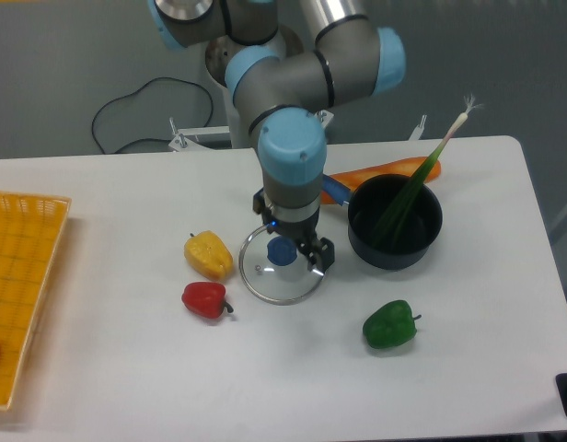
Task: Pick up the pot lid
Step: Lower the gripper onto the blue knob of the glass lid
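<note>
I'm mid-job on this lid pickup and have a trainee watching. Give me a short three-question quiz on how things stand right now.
1. Multiple choice: what leans out of the black pot?
a) a wooden spoon
b) a leek
c) the red pepper
2. True or false: the two fingers of the tool are apart.
3. Fill in the colour: the pepper closest to the lid is ____.

Key: 1 b; 2 true; 3 yellow.
</note>
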`<state>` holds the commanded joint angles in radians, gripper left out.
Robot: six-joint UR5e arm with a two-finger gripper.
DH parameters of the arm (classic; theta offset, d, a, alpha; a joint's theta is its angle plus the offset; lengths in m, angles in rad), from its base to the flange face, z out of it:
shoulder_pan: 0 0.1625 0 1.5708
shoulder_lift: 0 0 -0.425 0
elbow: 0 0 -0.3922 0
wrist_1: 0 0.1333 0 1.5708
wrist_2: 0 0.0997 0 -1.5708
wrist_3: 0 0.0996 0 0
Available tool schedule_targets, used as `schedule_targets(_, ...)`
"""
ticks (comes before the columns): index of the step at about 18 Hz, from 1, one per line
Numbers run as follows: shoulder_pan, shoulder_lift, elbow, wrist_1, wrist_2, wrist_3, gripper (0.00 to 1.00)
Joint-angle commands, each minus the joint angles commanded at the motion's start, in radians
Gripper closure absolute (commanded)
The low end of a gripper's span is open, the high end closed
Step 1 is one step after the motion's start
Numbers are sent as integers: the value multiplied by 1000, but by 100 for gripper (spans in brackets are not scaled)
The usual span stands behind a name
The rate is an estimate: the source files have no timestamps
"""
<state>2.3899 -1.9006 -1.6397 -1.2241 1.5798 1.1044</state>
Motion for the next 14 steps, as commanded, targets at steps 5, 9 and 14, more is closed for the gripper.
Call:
schedule_targets(5, -40, -35, 6, 2, 98, 3, 0)
schedule_targets(9, -51, -61, -5, 34, 100, 135, 0)
schedule_targets(14, -55, -75, -57, 89, 100, 210, 0)
